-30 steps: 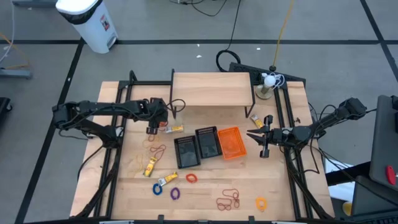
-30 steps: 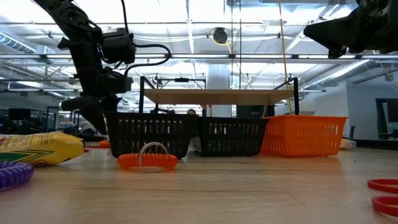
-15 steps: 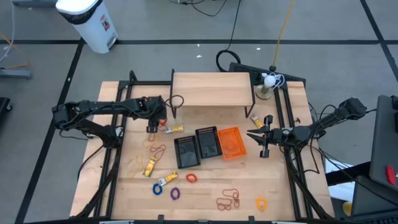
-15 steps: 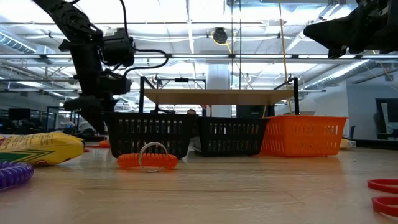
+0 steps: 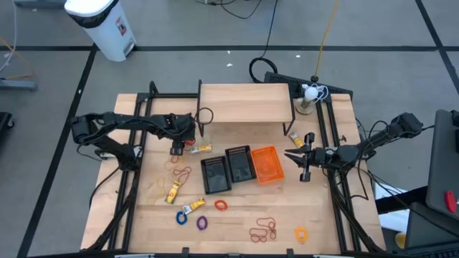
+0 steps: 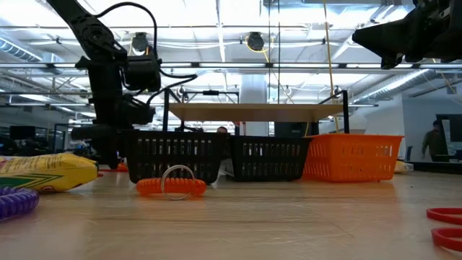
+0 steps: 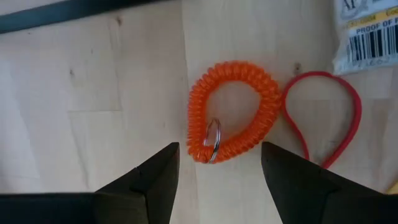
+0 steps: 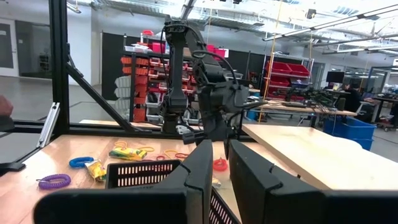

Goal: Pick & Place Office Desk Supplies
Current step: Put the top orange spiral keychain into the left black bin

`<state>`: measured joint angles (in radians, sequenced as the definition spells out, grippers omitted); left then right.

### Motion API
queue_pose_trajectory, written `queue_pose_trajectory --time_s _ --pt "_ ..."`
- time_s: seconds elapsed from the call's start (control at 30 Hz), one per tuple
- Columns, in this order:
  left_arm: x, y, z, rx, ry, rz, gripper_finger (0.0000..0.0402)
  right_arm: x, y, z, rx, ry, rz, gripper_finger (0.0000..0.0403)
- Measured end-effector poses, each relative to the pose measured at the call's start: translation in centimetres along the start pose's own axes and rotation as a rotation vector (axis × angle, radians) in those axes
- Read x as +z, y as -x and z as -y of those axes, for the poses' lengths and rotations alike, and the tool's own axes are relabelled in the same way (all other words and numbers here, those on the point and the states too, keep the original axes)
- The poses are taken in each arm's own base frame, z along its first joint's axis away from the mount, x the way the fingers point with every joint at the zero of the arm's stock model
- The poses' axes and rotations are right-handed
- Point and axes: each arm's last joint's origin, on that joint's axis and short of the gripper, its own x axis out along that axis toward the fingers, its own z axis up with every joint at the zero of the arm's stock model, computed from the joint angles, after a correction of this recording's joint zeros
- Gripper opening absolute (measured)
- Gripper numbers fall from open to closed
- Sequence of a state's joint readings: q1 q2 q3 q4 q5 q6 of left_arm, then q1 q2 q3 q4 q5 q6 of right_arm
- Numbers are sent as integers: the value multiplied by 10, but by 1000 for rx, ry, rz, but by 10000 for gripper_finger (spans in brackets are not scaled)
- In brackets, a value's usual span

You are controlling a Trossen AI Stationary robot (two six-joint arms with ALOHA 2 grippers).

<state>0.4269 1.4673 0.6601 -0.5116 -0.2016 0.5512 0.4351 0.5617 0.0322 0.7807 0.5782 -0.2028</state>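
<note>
From above, the left gripper [image 7: 217, 180] hangs released over an orange coil loop [image 7: 233, 111] on the desk [image 7: 93, 87], a red elastic loop [image 7: 323, 118] seemingly touching it. Descending, it may snag both. The right gripper [image 5: 301, 159] waits clenched, empty, beside the orange basket [image 5: 264, 163].

white package label [image 7: 367, 28], "PROOF OF", barcode

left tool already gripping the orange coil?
No. In the left wrist view the left tool is open above the orange coil, fingers clear of it.
</note>
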Motion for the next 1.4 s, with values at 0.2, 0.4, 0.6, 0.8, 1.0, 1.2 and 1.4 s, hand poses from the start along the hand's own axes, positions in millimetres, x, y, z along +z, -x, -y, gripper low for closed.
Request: queue_pose_trajectory --time_s 0.2,0.4,0.6,0.8,1.0,1.2,1.4 --pt "2 4 -6 40 -2 6 225 0 0 0 -3 0 0 45" --pt "4 5 -7 44 -4 23 225 -1 0 0 -3 -4 -4 45" --pt "4 5 -7 47 -5 21 225 -1 0 0 -2 -4 -5 45" --pt "4 5 -7 59 -6 14 225 -1 0 0 -2 -4 -5 45" --pt "4 6 -8 87 -13 2 225 -1 0 0 -2 -4 -5 45" --pt "9 6 -10 106 -5 48 225 -1 0 0 -2 -4 -5 45" --pt "14 7 -8 121 -11 84 225 -1 0 0 -2 -4 -5 45"
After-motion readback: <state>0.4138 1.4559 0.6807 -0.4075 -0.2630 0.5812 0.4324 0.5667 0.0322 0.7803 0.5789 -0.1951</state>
